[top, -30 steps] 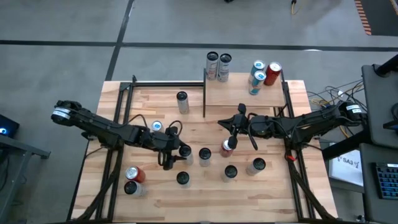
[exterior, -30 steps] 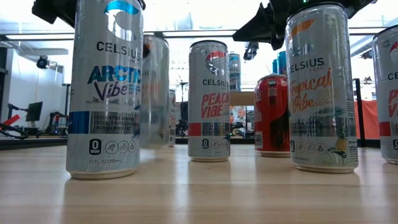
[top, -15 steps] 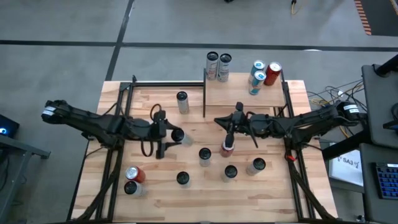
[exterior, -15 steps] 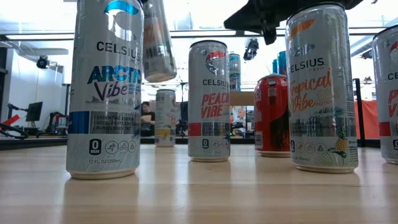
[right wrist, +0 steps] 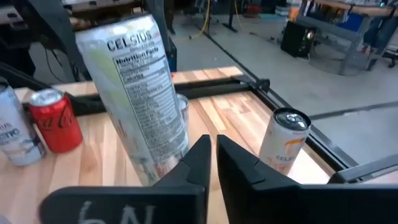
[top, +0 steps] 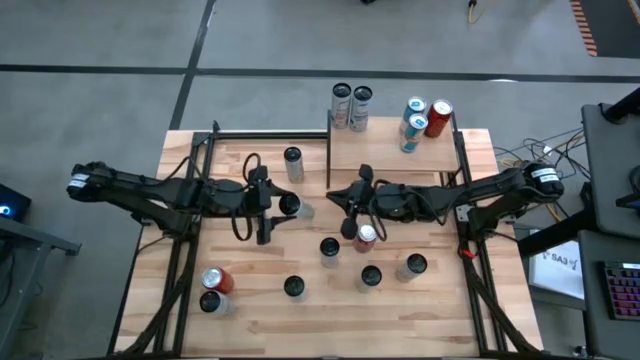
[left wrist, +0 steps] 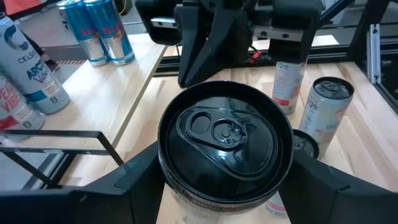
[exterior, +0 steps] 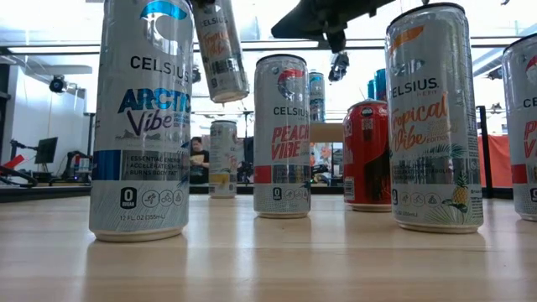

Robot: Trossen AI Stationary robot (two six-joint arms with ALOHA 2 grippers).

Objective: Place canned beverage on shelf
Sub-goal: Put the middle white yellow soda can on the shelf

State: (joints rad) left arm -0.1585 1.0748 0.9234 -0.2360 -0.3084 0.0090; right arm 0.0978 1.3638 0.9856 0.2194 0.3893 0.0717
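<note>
While left gripper (top: 283, 205) grips raised can (exterior: 220, 50), closed right gripper (top: 349, 209) has shifted left

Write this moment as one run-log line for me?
left claw: holds a can in the air, tilted | right claw: shut, empty, near the red can | shelf: five cans on it

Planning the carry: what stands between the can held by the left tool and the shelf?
The right tool, shut, hangs between the held can and the shelf. The shelf's black side post also lies on that path.
</note>
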